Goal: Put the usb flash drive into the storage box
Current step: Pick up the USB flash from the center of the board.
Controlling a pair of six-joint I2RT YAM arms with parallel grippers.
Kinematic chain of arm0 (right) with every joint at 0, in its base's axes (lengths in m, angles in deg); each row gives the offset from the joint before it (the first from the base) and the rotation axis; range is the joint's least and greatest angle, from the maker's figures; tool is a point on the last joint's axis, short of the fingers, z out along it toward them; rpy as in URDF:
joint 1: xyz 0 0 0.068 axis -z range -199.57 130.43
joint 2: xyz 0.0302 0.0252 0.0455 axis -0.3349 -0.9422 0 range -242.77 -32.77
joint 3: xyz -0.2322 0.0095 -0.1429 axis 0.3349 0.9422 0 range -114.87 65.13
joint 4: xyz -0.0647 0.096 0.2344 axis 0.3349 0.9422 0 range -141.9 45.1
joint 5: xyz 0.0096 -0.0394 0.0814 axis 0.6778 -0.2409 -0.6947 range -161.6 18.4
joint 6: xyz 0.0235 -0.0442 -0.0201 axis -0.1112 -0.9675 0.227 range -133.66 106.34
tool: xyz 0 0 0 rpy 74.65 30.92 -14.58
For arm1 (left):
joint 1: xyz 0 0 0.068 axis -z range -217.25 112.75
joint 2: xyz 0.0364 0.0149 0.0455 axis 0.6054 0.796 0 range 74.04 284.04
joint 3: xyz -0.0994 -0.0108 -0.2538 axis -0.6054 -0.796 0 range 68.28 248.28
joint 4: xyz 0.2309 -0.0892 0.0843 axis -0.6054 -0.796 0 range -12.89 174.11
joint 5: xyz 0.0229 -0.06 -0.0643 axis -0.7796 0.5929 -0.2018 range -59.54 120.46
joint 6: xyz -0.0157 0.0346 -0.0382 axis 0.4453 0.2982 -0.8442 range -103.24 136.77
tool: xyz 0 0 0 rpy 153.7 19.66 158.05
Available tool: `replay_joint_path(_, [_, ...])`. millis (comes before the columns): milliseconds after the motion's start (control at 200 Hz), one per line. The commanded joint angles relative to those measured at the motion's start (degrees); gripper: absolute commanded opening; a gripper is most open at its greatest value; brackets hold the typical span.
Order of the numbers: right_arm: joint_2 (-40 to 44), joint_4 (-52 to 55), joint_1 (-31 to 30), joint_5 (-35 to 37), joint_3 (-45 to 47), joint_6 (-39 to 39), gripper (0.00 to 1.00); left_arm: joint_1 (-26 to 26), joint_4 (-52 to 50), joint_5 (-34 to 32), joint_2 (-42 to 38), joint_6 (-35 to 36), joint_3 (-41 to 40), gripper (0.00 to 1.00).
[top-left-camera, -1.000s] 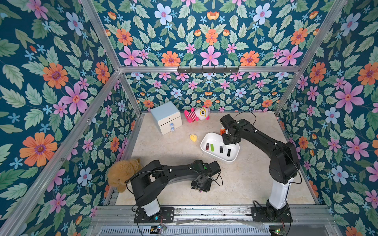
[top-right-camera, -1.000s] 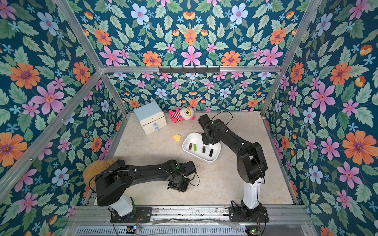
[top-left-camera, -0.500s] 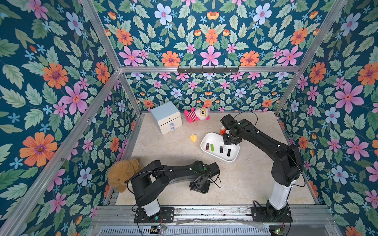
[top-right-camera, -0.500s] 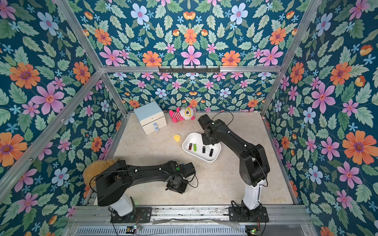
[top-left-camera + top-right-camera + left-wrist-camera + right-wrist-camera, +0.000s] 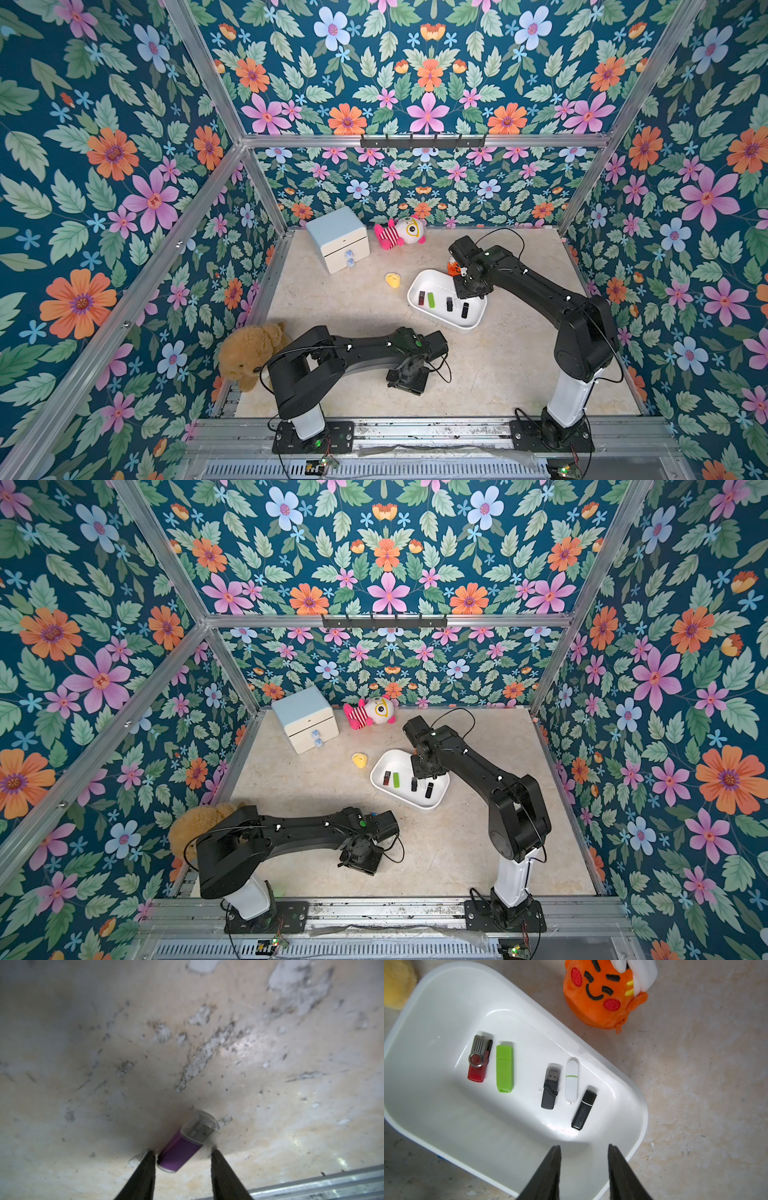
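Pointing downward, left gripper [image 5: 182,1150] spread astride usb flash drive [image 5: 180,1152], right gripper [image 5: 584,1146] spread over storage box [image 5: 446,993].

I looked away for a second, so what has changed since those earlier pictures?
Very little. The left end effector crept slightly toward the front rail; it stands open astride the purple flash drive, not gripping it. The right end effector stayed above the storage box. Nothing was grabbed or dropped; the box and its drives kept their places.
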Motion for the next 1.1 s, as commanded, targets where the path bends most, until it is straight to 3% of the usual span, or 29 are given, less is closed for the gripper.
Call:
replay_joint_path(0, [0.47,0.47,-0.06,0.82,-0.02,0.19,0.41,-0.06,1.72,0.62,1.18,1.57,0.02,0.45])
replay_joint_path(500, [0.3,0.22,-0.06,0.92,0.46,0.29,0.4,0.06,-1.03,-4.39,1.7,3.52,3.48,0.46])
replay_joint_path(645, [0.31,0.44,-0.1,1.03,0.64,0.25,0.41,0.13,0.18,-2.29,2.65,3.41,3.56,0.46])
replay_joint_path(840, [0.92,0.52,-0.04,1.35,0.86,0.14,0.4,0.13,0.66,-0.44,3.31,3.22,2.05,0.4])
replay_joint_path(1095, [1.16,0.21,-0.12,0.84,1.25,0.41,0.4,0.15,1.93,0.93,2.53,2.07,0.18,0.23])
